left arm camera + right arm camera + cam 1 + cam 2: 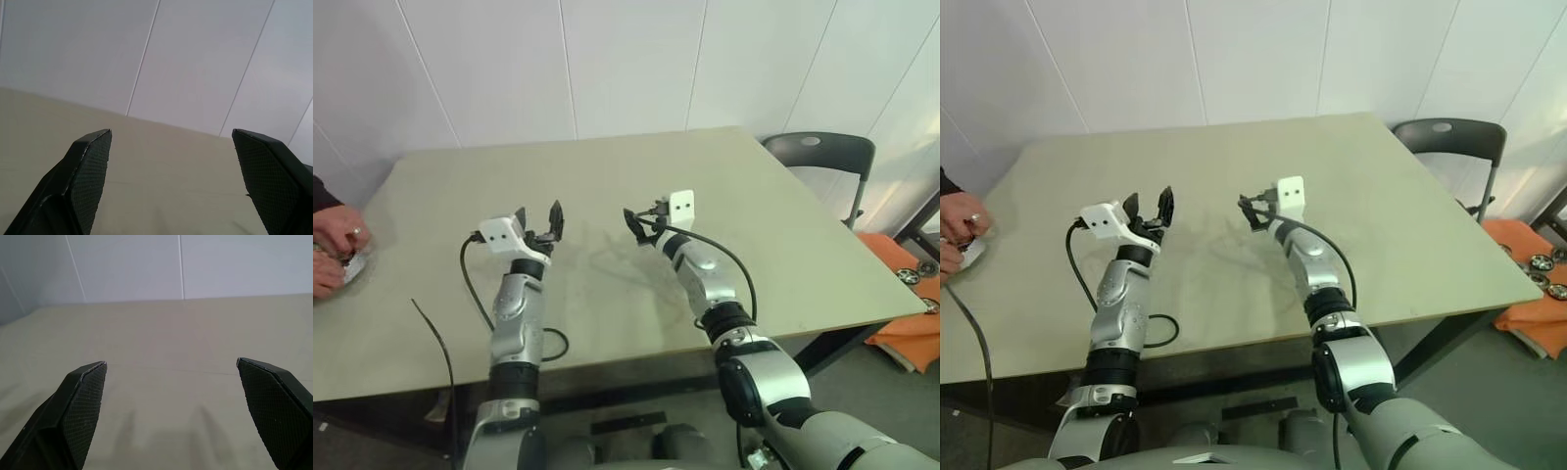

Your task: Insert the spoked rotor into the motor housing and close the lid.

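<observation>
Motor-part work is confined to the far left table edge, where a small silvery round object (pixel 352 266), too small to identify, is held under a person's hands (pixel 335 247). Both black two-fingered grippers, left (pixel 538 217) and right (pixel 643 219), are held spread wide and empty above the pale green table (pixel 607 176).

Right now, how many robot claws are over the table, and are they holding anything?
2: the left claw and right claw hover side by side above the table, both open and empty.
</observation>
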Controlling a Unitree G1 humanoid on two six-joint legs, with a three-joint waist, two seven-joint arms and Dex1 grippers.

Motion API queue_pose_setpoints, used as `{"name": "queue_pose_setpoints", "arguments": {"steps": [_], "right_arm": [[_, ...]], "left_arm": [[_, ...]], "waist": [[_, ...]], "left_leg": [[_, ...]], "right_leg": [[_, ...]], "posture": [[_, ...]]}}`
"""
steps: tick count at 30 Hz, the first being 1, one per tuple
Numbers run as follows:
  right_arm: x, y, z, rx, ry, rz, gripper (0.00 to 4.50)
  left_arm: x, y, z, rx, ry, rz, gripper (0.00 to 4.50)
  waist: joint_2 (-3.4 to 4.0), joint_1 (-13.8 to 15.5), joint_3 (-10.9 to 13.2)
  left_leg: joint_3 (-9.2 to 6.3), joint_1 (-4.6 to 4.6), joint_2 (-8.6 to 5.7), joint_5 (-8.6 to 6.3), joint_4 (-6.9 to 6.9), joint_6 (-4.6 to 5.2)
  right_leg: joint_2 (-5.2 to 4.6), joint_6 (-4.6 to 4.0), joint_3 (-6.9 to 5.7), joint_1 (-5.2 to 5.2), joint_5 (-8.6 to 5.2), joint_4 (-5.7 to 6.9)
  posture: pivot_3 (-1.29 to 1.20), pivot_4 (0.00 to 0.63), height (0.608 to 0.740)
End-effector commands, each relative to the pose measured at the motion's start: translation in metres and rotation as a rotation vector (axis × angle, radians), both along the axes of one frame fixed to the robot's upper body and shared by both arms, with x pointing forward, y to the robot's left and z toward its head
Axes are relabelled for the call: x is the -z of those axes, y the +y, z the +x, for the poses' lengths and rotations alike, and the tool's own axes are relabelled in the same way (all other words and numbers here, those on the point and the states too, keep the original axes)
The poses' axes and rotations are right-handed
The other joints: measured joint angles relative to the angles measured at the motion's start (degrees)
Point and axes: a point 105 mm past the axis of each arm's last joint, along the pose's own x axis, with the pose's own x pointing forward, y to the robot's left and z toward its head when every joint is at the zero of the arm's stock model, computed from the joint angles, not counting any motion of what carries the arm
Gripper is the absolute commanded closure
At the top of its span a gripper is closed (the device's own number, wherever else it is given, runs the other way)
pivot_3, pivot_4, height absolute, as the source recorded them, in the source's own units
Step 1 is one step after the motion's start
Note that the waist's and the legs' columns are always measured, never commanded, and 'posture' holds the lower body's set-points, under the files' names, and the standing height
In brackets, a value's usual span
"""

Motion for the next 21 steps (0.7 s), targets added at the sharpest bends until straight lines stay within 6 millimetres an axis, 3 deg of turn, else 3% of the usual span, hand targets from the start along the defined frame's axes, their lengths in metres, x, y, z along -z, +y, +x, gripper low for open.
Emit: {"name": "queue_pose_setpoints", "arguments": {"steps": [1, 13, 21], "right_arm": [[-0.025, -0.01, 0.005, 0.008, -0.098, -0.035, 0.06], [-0.006, -0.069, -0.002, 0.168, -0.039, -0.077, 0.06], [-0.01, -0.053, -0.007, 0.133, -0.056, -0.065, 0.06]], "left_arm": [[-0.016, 0.013, -0.006, -0.029, -0.049, 0.025, 0.32], [-0.002, 0.044, -0.042, -0.111, 0.04, 0.066, 0.32], [-0.006, 0.037, -0.038, -0.095, 0.038, 0.062, 0.32]], "waist": [[0.01, 0.0, 0.0], [0.02, 0.14, 0.01], [0.03, 0.14, 0.02]], "left_leg": [[0.0, 0.0, 0.0, 0.0, -0.03, 0.0], [0.03, -0.05, 0.03, -0.01, -0.62, 0.0], [0.03, 0.01, 0.04, 0.0, -0.6, 0.0]], "right_leg": [[-0.01, 0.0, 0.0, 0.0, 0.0, -0.02], [-0.14, 0.02, 0.04, -0.11, -0.01, -0.54], [-0.06, 0.02, 0.02, -0.06, -0.02, -0.52]], "posture": [[0.0, 0.0, 0.74], [0.0, 0.0, 0.74], [0.0, 0.0, 0.74]]}}
